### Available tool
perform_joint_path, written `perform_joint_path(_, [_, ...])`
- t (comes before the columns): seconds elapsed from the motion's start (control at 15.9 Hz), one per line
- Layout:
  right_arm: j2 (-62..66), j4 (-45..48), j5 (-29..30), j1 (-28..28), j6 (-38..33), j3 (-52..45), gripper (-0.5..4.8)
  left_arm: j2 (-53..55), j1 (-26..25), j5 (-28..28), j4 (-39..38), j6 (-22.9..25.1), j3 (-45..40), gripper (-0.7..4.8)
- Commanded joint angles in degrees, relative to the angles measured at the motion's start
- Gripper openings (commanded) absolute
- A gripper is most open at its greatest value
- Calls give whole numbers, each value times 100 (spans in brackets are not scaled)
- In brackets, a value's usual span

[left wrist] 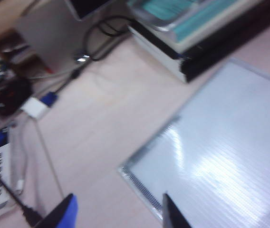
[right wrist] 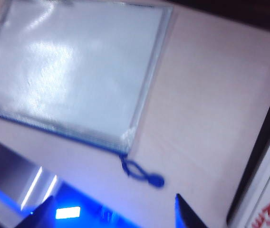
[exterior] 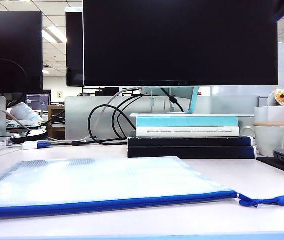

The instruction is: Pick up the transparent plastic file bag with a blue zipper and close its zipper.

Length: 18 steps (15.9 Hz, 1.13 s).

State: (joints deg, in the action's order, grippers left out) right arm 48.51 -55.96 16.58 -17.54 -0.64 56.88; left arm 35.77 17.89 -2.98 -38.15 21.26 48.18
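1. Office clutter fills the back: a big dark monitor (exterior: 180, 42), loops of cable (exterior: 113, 120), and a stack of books (exterior: 189, 136) at the far side of the pale bench (exterior: 262, 192).

2. On the near half of the bench lies the file bag (exterior: 94, 181), flat, nothing on it. Its zipper (exterior: 107, 204) runs along the near edge, and the blue cord pull tab (exterior: 267, 201) trails off past the bag's right corner.

3. From the exterior camera only a dark blur of an arm shows, at the top right corner; both grippers' fingers are out of that shot.

4. Left tool (left wrist: 117, 213): I see two fingertips with a gap between them, nothing in it, hanging above the bag's far-left corner (left wrist: 125, 169). Parted and empty, though the picture is blurred.

5. Right tool (right wrist: 113, 211): tips spread wide, empty, above the near-right end, with the pull tab (right wrist: 144, 175) lying on the bench between them.

6. Judging the step: the zipper looks run right to the pull-tab end, though I cannot tell for certain that every tooth has met.

7. If I had to grip again, I'd pin the left end flat with the left tool and take the cord, not the mesh, with the right, pulling straight along the edge so the pouch doesn't buckle.

8. Only the exterior camera gives me the full zipper line; only the wrist cameras show the tools and the bag's mesh edging (right wrist: 147, 80).
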Motion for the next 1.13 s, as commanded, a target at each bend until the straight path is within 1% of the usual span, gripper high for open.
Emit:
perform_joint_path(0.06, [-1401, 1593, -402, 4, -299, -966, 315, -826, -7, 328, 782, -223, -1003, 212])
perform_joint_path(0.13, [-1805, 2017, -616, 7, -299, -1250, 315, -1012, -7, 295, 1027, -378, -1237, 171])
perform_joint_path(0.19, [-2131, 2326, -662, 7, -299, -1464, 315, -1215, -7, 221, 1257, -544, -1475, 169])
perform_joint_path(0.25, [-2918, 3106, -675, 7, -299, -2055, 314, -1596, -7, 184, 1641, -782, -1886, 168])
perform_joint_path(0.31, [-3270, 3473, -774, 4, -308, -2361, 310, -1738, -7, 192, 1744, -942, -1932, 163])
perform_joint_path(0.38, [-3620, 3731, -772, 4, -361, -2649, 292, -1816, -7, 190, 1757, -1051, -1932, 143])
perform_joint_path(0.5, [-4059, 3921, -776, 7, -525, -2988, 291, -1878, -7, 188, 1775, -1263, -1993, 143])
perform_joint_path(0.57, [-4301, 4085, -774, 4, -752, -3185, 291, -1878, -7, 186, 1840, -1351, -2087, 142])
perform_joint_path(0.69, [-4651, 4513, -841, 4, -1178, -3495, 281, -1904, -7, 164, 2262, -1550, -2433, 142])
perform_joint_path(0.75, [-4809, 4885, -922, 4, -1384, -3663, 255, -2039, -7, 125, 2721, -1582, -2741, 141])
perform_joint_path(0.82, [-4835, 5136, -920, 2, -1445, -3764, 246, -2162, -7, 2, 2973, -1596, -2924, 135])
perform_joint_path(0.88, [-4837, 5287, -920, 0, -1445, -3840, 242, -2312, -7, -44, 3136, -1624, -3082, 115])
perform_joint_path(0.94, [-4835, 5392, -927, 2, -1434, -3934, 241, -2629, -7, 24, 3136, -1703, -3294, 110])
perform_joint_path(1.0, [-4837, 5475, -955, 2, -1434, -4026, 211, -2837, -7, 79, 3049, -1816, -3427, 110])
perform_joint_path(1.07, [-4837, 5501, -968, 2, -1432, -4138, 114, -3073, -7, 127, 2977, -1908, -3545, 110])
perform_joint_path(1.13, [-4837, 5541, -970, 0, -1386, -4395, -8, -3432, -7, 151, 2911, -2061, -3735, 98])
